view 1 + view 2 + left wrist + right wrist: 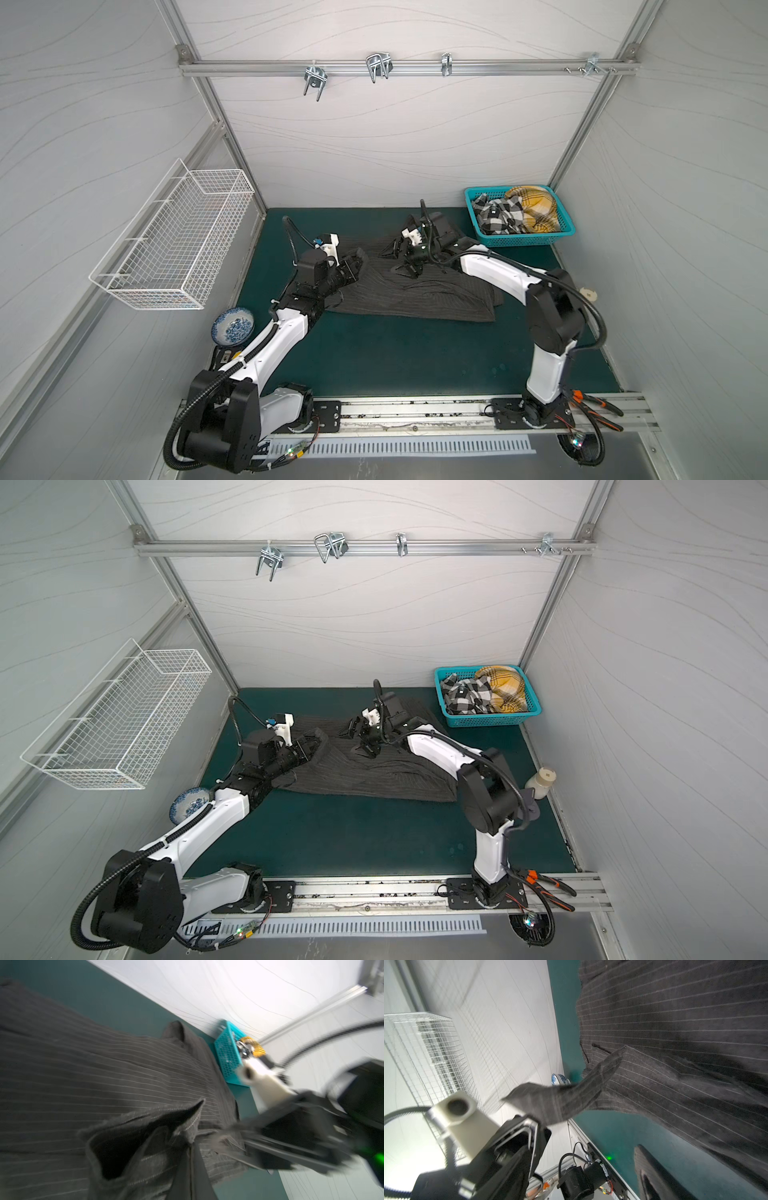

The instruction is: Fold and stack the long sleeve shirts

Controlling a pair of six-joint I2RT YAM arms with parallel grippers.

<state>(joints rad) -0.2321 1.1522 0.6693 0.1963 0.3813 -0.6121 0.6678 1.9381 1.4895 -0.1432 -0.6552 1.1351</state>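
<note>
Pinstriped shirt (415, 297), charcoal, lay spread and rumpled across back-centre of bench (395, 357), not yet folded. Checked shirt (496, 216) and mustard plaid shirt (536, 208) sat bunched in teal basket (523, 240) at back-right corner; no stack started.

My left end effector (356, 266) was clamped shut on a strip of cloth at the garment's left edge, prob. a cuff or sleeve end, raised off the bench per right wrist view. My right end effector (401, 259) hung over upper middle of the garment w/ jaws spread; no cloth seen between them. Wrist views blurred, so contact w/ fabric unconfirmed.

Assessment: step in hand = sleeve fold on first shirt; task at early stage. Next move, in my judgement, req. carrying held sleeve inward across the body and laying it flat, w/ right end effector either pinning fabric or taking opposite sleeve. Risk: body dragging along w/ the pull.
</note>
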